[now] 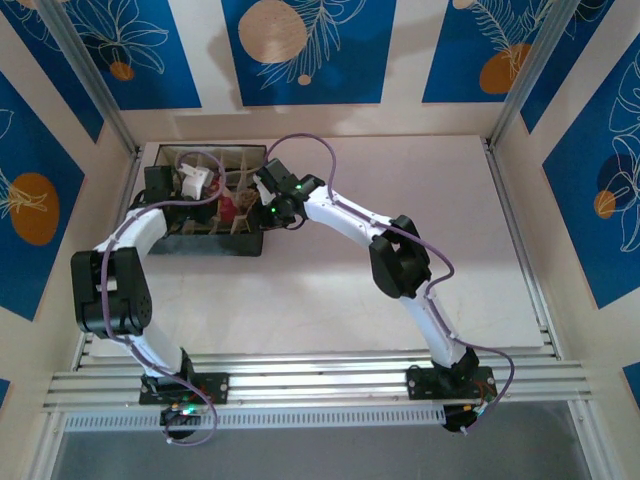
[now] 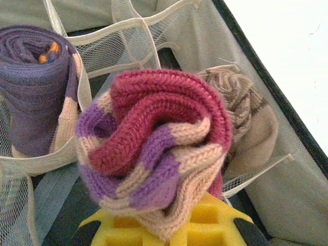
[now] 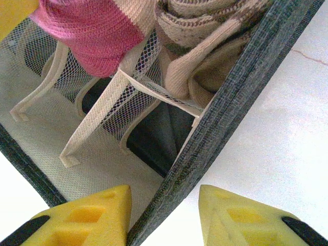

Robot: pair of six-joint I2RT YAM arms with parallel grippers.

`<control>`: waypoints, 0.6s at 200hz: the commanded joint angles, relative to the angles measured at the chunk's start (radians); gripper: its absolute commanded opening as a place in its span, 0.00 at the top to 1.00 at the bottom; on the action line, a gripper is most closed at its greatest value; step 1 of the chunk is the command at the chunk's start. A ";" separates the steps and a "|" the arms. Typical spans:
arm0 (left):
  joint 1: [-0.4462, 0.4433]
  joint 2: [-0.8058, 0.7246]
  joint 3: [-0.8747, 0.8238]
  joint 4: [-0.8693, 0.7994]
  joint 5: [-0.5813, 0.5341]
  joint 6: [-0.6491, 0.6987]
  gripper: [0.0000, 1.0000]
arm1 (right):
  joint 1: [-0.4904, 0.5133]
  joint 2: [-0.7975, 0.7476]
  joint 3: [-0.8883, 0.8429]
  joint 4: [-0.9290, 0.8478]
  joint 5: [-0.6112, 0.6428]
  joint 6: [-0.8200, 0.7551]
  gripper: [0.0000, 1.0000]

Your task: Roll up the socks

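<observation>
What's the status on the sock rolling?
Left pincer shut on rolled striped sock. Right pincer open, straddling organizer wall. Purple sock, argyle sock in compartments.

Bright, even overhead light. The tabletop (image 2: 287, 46) glares almost white in the 2 wrist views. Soft, faint shadows lie under the arms (image 1: 350, 215). The top view is slightly soft, while the striped sock (image 2: 154, 148) is sharp up close.

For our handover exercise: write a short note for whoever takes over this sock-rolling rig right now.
Left end effector: shut on the rolled striped sock, held at the organizer.
Right end effector: open, straddling its wall.
Done: purple sock and argyle sock are rolled, each in a mesh compartment.
Left to do: seat the striped sock in a compartment and release.
</observation>
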 commanded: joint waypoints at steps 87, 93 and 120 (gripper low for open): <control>0.039 0.074 0.077 0.007 -0.028 -0.014 1.00 | -0.002 0.035 0.011 -0.034 -0.014 0.008 0.66; 0.039 0.078 0.079 0.004 -0.028 -0.012 1.00 | 0.000 0.036 0.011 -0.036 -0.014 0.007 0.66; 0.028 0.098 0.089 -0.029 -0.039 0.013 1.00 | 0.001 0.039 0.010 -0.038 -0.012 0.012 0.66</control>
